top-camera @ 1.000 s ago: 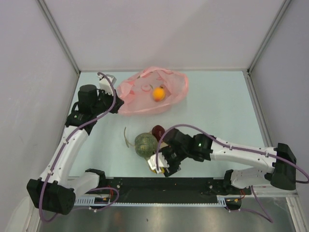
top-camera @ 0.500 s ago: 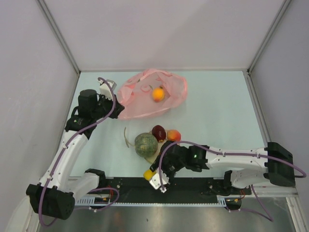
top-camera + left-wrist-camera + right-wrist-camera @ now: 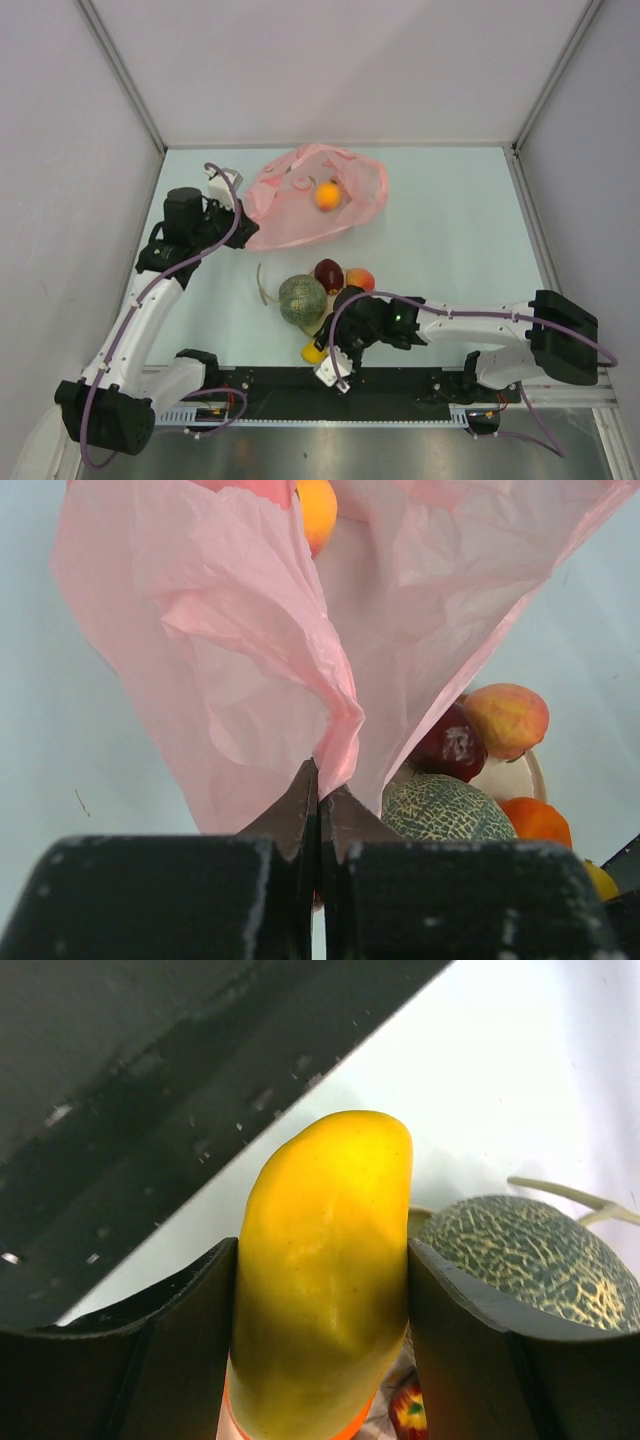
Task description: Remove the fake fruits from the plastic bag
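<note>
**Yellow fruit pulled back toward the near edge**

The yellow oblong plastic fruit (image 3: 325, 1220) is clamped between the jaws of the right gripper (image 3: 325, 1310). Within the last second that gripper has drawn back from the cream round plate (image 3: 520, 780) toward the table's near edge. This uncovers the peach-coloured round fruit (image 3: 360, 279) beside the dark red apple (image 3: 328, 272) and the netted grey-green melon (image 3: 301, 299). The left gripper (image 3: 318, 805) stays pinched tight on a fold of the thin crinkly pink plastic bag (image 3: 250, 680). One orange round fruit (image 3: 327, 194) is still inside the bag and looks to be the last to fetch.
</note>
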Tool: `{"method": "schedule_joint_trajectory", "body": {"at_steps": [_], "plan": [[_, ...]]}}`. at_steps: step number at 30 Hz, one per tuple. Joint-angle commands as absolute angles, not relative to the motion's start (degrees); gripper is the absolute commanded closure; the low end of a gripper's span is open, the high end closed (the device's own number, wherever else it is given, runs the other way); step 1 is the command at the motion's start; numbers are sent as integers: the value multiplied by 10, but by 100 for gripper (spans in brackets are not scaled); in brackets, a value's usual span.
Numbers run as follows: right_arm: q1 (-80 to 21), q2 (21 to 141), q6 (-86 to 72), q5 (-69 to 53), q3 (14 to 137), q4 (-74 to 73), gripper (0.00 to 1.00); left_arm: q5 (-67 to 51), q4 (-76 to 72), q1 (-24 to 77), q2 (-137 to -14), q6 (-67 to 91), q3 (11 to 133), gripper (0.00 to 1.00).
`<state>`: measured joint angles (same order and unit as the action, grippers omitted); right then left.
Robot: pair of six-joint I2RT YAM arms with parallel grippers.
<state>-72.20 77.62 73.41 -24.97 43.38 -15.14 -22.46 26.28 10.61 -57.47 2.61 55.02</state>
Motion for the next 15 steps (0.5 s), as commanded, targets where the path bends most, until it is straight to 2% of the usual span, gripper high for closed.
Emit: {"method": "schedule_joint_trajectory", "body": {"at_steps": [1,15], "plan": [[-691,782,770,-271,430,-120,100,-235,250,106,-562,37,543,99],[-657,787,803,-269,402,-120,100,-239,247,99,-561,45,535,99]]}}
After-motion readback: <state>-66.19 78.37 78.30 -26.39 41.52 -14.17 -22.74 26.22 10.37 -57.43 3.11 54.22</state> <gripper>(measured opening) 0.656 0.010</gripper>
